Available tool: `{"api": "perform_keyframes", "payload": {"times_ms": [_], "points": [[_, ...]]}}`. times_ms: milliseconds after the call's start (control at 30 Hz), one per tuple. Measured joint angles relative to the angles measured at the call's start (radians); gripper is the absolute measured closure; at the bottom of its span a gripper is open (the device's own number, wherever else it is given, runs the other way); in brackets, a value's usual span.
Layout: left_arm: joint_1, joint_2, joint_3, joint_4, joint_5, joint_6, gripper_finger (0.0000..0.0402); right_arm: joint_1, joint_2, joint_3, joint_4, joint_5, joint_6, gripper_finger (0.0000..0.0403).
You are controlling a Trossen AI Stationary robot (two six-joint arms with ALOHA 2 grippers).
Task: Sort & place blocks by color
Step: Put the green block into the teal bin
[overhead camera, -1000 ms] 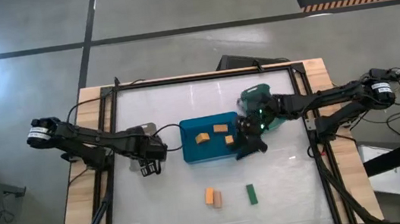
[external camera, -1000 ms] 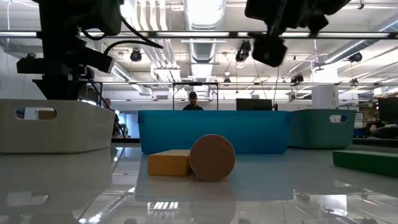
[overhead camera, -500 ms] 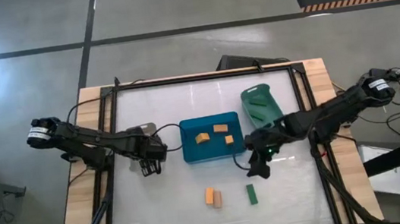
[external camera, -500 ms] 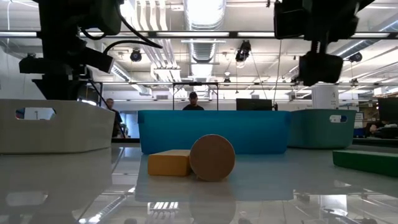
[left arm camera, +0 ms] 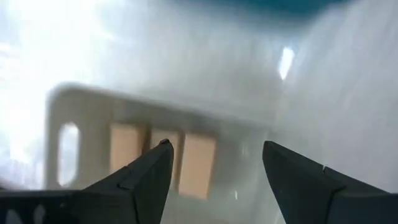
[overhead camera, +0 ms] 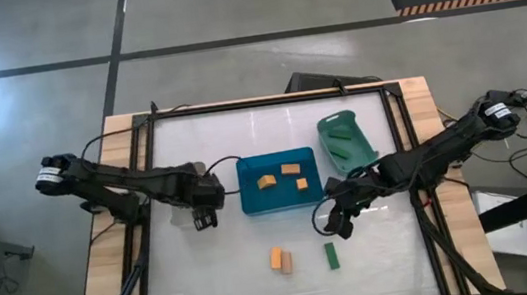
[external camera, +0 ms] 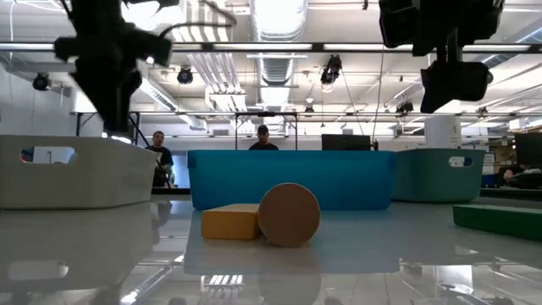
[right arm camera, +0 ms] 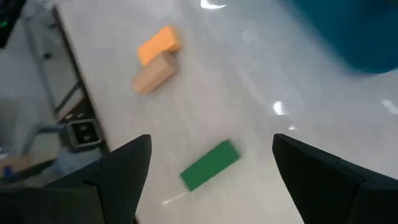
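On the bare table the green block (right arm camera: 209, 164) is lying flat — probably light, rigid, slick-faced — best pinched across its long sides; right gripper (right arm camera: 208, 171) is hovering spread, empty.

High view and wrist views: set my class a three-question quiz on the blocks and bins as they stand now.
1. True or false: three orange blocks lie in the blue bin.
2. How many blocks lie loose on the table?
3. Which loose block does the right gripper hover nearest? A orange block, B tan block, C green block.

Key
1. True.
2. Three: orange, tan, green.
3. C.
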Motion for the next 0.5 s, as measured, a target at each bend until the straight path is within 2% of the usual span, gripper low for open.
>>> {"api": "perform_keyframes", "payload": {"times_ms": [200, 367, 500], "points": [[-0.048, -0.003, 0.058, 0.137, -0.190, 0.009, 0.0171, 0.032, 0.047, 0.107, -0.208, 0.127, 0.001, 0.0077], [-0.091, -0.003, 0.035, 0.336, -0.254, 0.061, 0.0171, 0.054, 0.121, 0.175, -0.320, 0.147, 0.018, 0.0077], [-0.140, -0.002, -0.001, 0.505, -0.280, 0.171, 0.0171, 0.069, 0.188, 0.206, -0.361, 0.147, 0.019, 0.0077]]}}
